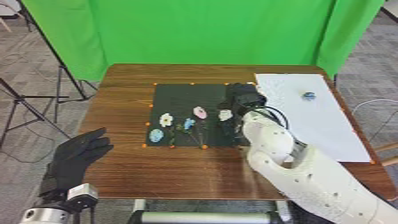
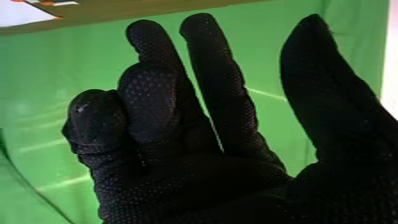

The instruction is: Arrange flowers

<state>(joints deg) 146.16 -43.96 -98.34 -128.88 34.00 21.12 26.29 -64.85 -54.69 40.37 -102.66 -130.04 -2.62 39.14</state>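
The right hand (image 1: 246, 96), in a black fabric glove, is over the far right part of the flat black rectangular mat (image 1: 176, 99), its arm coming across the mat's right side. In the right wrist view, this hand (image 2: 209, 185) is spread, its thumb standing apart; some fingers are straight, others bent forward, and it pinches nothing. The left hand (image 1: 78, 154), also black-gloved, is well to the left of the mat, its fingers extended and close together.

The flowers are on the mat. A pale blue oval flower (image 1: 156, 135) lies near its near left corner, with a white-petalled flower (image 1: 166, 119) just beyond. Nearer the mat's middle are a small blue flower (image 1: 189, 123) and, farther from the robot, a pink oval flower (image 1: 200, 112); green stems run toward the near edge. A whitish ruffled flower (image 1: 226, 115) lies on the right part, near the right hand.

Right of the mat, a small blue-and-white piece, too small to identify (image 1: 308, 95), sits on a long white sheet (image 1: 333, 125). Orange dots (image 1: 204, 147) mark the mat's border on the brown wooden table (image 1: 124, 102).
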